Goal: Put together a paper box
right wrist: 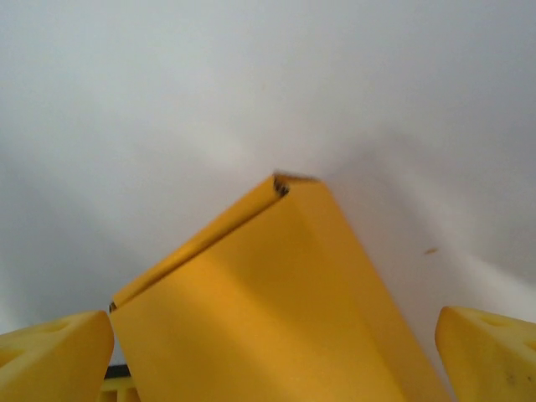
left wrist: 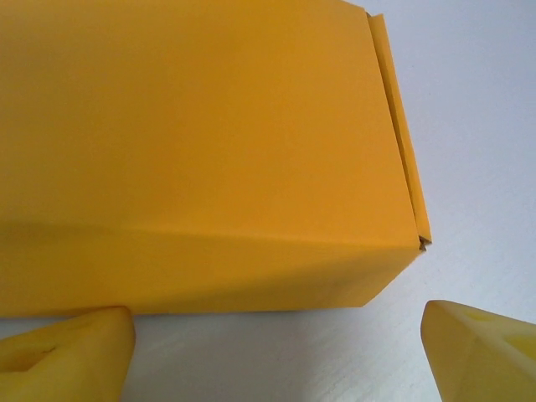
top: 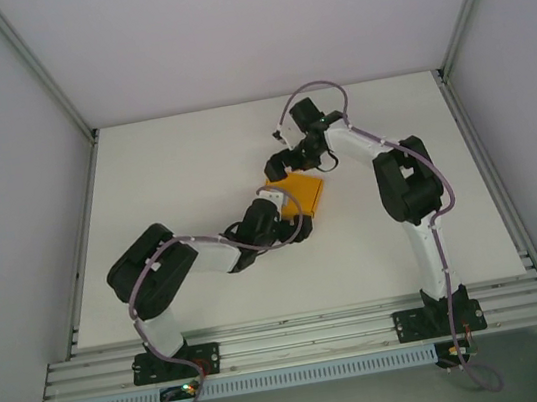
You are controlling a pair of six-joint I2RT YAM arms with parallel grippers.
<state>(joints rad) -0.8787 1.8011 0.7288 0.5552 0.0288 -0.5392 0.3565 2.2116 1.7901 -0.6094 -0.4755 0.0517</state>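
The box point(top: 306, 195) lies on the table point(top: 174, 175), half covered from above. The left gripper point(left wrist: 276, 356) gapes just short of it; the right gripper point(right wrist: 275, 356) straddles one end, spread wide, not clamping.

I am working inside a robotics lab test cell. A bare white table point(top: 190, 152) is lying across the middle of the frame, and plain pale panels point(top: 6, 200) are closing it in at the left, right and top. Aluminium extrusion rails point(top: 308, 331) are running along the bottom edge, carrying my two bolted arm bases point(top: 176, 360), and a slotted cable duct point(top: 275, 377) is sitting just beneath them, lower centre.
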